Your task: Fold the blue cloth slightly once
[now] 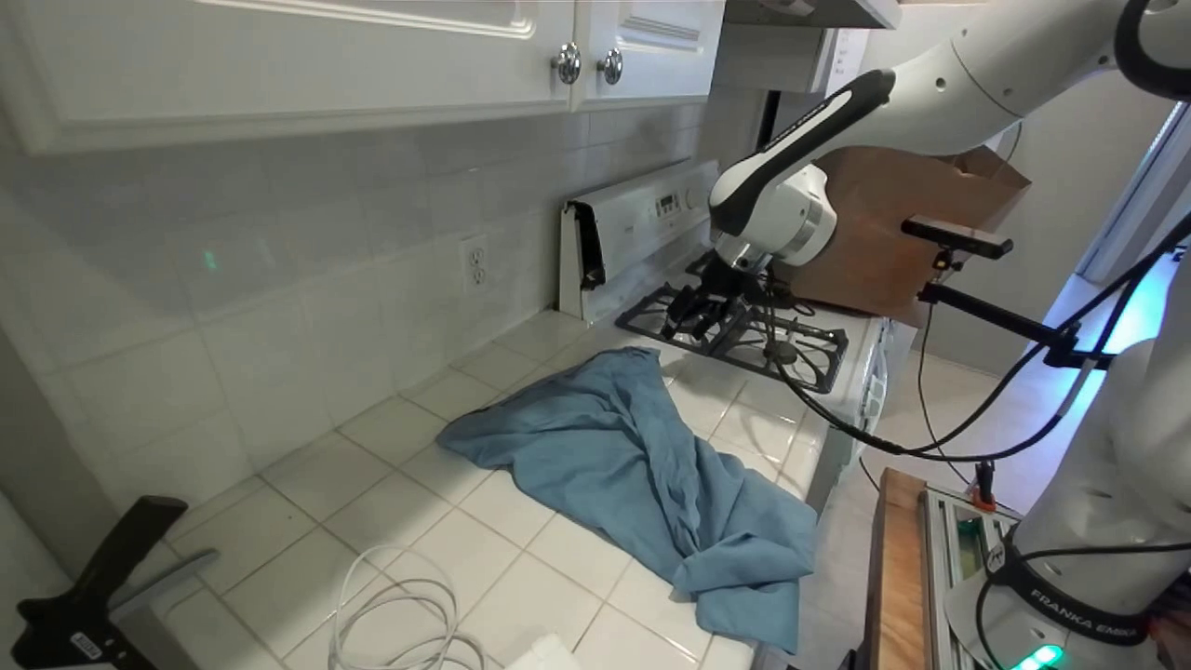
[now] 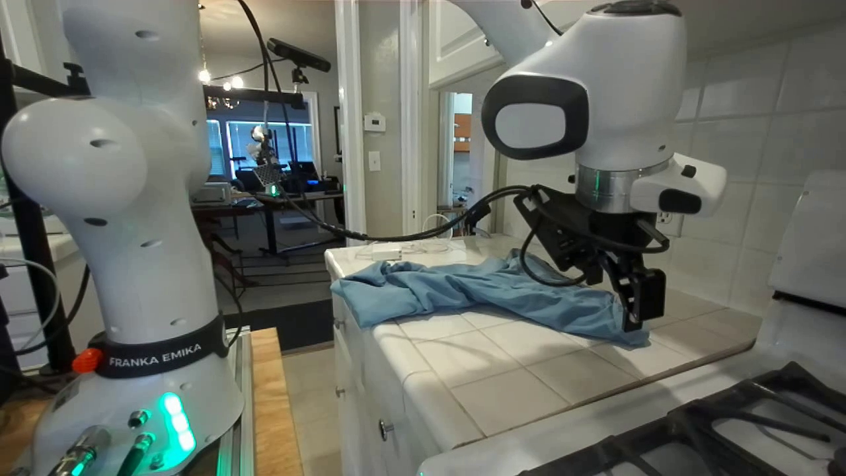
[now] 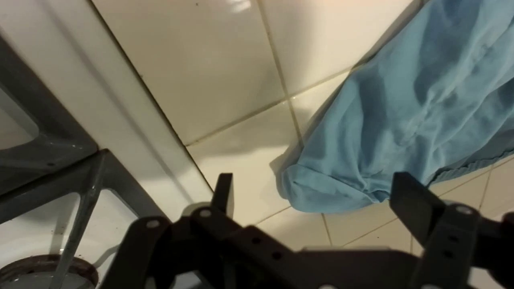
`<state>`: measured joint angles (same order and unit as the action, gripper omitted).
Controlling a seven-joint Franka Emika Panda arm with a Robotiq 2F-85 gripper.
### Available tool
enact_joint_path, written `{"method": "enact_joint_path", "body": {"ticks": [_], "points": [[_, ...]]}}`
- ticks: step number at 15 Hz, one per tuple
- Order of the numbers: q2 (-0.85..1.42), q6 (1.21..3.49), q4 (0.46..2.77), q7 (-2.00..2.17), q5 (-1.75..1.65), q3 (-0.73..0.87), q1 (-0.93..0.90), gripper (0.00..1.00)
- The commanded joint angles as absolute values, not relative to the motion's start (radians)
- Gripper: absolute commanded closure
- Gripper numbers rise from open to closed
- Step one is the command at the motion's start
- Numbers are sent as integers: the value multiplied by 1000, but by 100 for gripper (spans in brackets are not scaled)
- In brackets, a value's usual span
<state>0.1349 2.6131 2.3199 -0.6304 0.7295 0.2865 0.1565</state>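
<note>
until there is a grip, the fold seems to wait

since the gripper (image 3: 314,190) hangs with its two fingers (image 3: 413,208) spread wide apart and nothing clasped between them, the step in hand looks to be the approach: lining up on a bit of fabric worth pinching. the blue cloth (image 1: 642,456) lies crumpled across the tiled counter (image 1: 535,582), its tapered end near the stove (image 3: 120,116) but apart from it, and its broad end at the counter's front edge, where it seems to droop over the lip. in the wrist view that tapered end shows between the fingertips, one finger near the cloth's edge, the other over the counter close by the stove. how high they stand is hard to judge, and i cannot tell whether either touches the fabric.

as i read it, the next move calls for a small shift so that the end sits squarely between the fingers, then a descent almost to the counter and a pinch on fabric alone. after that should come a gentle lift and a short carry back over the rest of the cloth, away from the stove, before letting go. because the task asks for one slight fold, a modest flap would do.
</note>
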Motion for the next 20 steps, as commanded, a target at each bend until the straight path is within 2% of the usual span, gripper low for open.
{"method": "enact_joint_path", "body": {"ticks": [1,2,3,4,5,7,14,19,20], "points": [[236,2624,2231,-699,841,258,167,0],[254,2618,2214,-705,858,254,169,0],[273,2615,2198,-717,880,247,171,7],[289,2611,2183,-724,893,243,172,21],[305,2611,2172,-727,903,238,172,24],[331,2605,2150,-726,916,232,172,49],[363,2602,2113,-720,912,215,171,98],[346,2601,2104,-726,912,205,169,99],[332,2615,2108,-706,875,150,217,99]]}}
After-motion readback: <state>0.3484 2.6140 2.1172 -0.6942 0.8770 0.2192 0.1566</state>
